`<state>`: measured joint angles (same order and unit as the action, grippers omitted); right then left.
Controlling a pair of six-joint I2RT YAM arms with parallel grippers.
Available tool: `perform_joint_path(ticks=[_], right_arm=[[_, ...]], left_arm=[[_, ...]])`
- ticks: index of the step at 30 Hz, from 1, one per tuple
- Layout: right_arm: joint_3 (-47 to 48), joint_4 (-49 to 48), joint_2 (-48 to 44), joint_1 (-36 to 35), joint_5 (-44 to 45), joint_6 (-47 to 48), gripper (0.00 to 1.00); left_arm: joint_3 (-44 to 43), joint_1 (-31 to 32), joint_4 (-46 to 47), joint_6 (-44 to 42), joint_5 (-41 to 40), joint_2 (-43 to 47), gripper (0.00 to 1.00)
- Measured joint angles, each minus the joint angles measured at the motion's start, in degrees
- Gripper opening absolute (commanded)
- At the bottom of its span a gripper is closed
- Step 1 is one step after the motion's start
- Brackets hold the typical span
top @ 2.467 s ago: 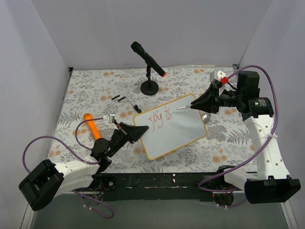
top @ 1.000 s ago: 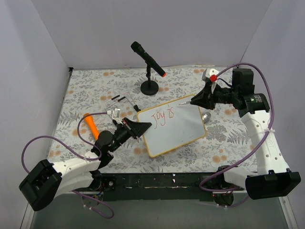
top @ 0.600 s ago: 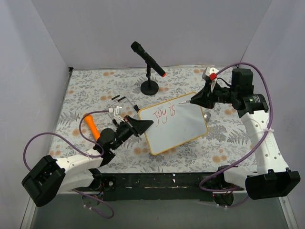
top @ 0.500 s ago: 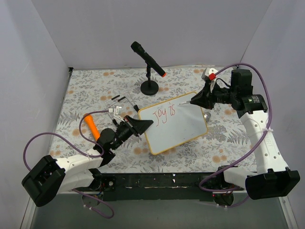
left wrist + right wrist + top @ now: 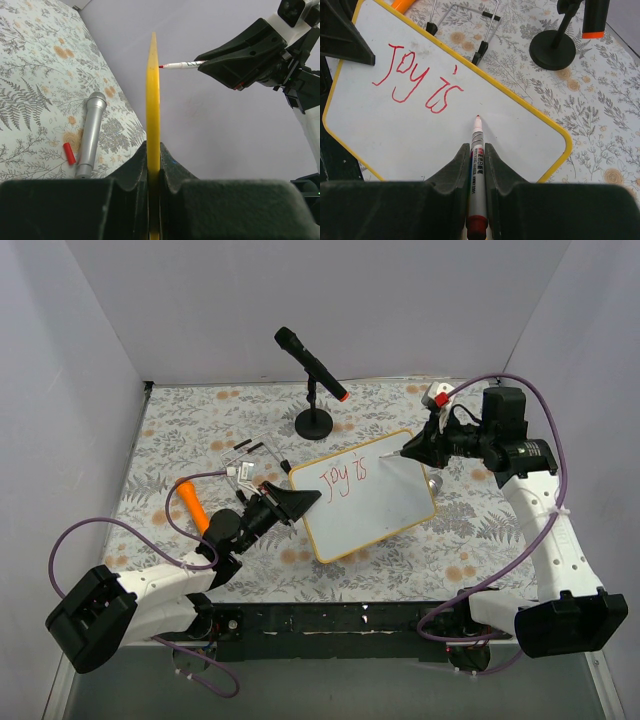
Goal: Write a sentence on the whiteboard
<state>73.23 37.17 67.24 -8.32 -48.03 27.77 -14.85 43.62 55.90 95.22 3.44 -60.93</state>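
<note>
- Floral tabletop point(image 5: 190, 430) under us: the marker point(image 5: 477, 150) tip sits farther right than 2.5 s ago.
- We count 1 whiteboard point(image 5: 385, 505) at mid-table; its sentence point(image 5: 417, 80) has 2 words.
- Board's long axis: near-left to far-right.
- Left gripper point(image 5: 300, 500) pinches the board's left edge; right gripper point(image 5: 412, 449) clamps the marker.

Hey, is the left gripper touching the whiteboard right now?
Touching. The left wrist view looks along the whiteboard edge-on, and its yellow frame sits clamped in the left gripper, with both jaws pressed against it and no gap on either side.
</note>
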Motion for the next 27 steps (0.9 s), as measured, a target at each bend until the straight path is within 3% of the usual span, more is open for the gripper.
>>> perform_joint_path(ticks=[27], right_arm=[[0.0,-0.15,3.37,-0.07,-5.01,-0.35,0.01]], left_arm=[[0.0,-0.02,0.22,0.15,0.0,-0.17,0.0]])
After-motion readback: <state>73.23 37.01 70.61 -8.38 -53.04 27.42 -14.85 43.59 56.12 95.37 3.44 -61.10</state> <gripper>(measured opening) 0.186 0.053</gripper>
